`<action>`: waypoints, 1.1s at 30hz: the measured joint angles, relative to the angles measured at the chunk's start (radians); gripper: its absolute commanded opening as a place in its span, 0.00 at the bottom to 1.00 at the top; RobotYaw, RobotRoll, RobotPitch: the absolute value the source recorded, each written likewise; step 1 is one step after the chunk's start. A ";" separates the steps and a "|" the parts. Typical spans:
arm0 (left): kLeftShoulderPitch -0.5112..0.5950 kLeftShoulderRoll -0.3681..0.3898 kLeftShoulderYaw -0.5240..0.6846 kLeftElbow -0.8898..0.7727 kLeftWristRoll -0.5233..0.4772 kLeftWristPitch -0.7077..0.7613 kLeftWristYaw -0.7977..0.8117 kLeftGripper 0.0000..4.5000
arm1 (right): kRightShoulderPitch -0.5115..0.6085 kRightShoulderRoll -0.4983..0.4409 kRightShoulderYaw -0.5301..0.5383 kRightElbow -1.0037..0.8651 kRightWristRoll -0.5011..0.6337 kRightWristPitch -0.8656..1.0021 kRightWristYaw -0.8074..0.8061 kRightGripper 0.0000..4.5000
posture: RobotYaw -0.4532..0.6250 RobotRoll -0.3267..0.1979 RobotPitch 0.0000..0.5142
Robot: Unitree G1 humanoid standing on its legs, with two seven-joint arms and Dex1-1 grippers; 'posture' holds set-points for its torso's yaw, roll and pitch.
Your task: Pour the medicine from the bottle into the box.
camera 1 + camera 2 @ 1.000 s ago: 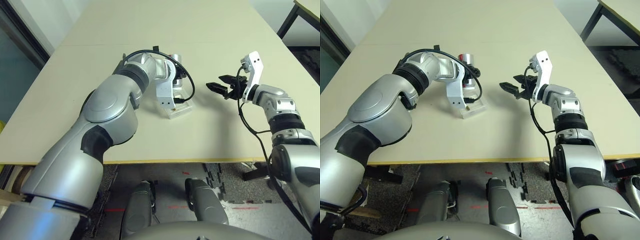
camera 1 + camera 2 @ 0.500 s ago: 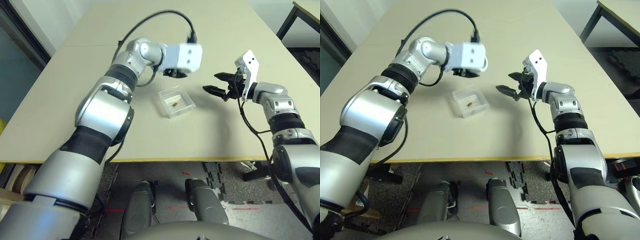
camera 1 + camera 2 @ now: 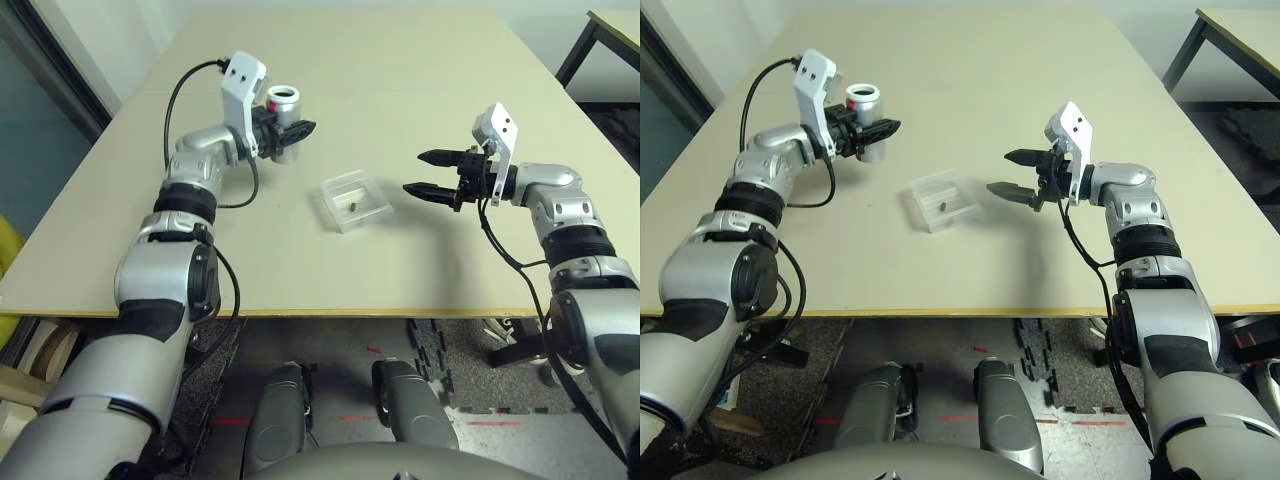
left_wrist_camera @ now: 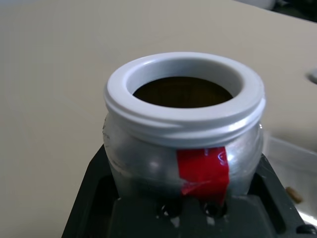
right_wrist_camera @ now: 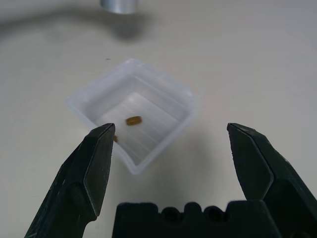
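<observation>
My left gripper is shut on the bottle, holding it upright over the far left of the table, well apart from the box. The bottle has a white threaded neck, a red label strip, no cap and an open mouth. The clear box lies mid-table with the small brown medicine inside it. My right gripper stands open just right of the box and points at it. Between its fingers I see the box and the medicine on the ridged bottom.
The beige table has bare surface around the box and towards its front edge. A second table with black legs stands at the back right. A dark wall panel runs along the left side.
My left arm has swung from over the box out to the far left and turned the bottle upright. The box with the medicine now lies uncovered. The right gripper stayed open and barely moved.
</observation>
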 measured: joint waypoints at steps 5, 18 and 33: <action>0.070 0.011 0.036 -0.063 -0.036 0.016 0.088 0.60 | -0.011 0.000 0.013 0.001 -0.001 -0.005 0.010 1.00 | 0.30 0.62 0.20; 0.130 -0.001 0.075 0.068 -0.082 -0.160 0.177 0.60 | -0.010 -0.004 0.023 0.003 -0.003 -0.018 0.039 1.00 | 0.28 0.62 0.21; 0.116 -0.020 0.013 0.224 -0.021 -0.327 0.224 0.83 | -0.003 -0.025 0.023 -0.019 -0.003 0.003 0.041 1.00 | 0.27 0.62 0.20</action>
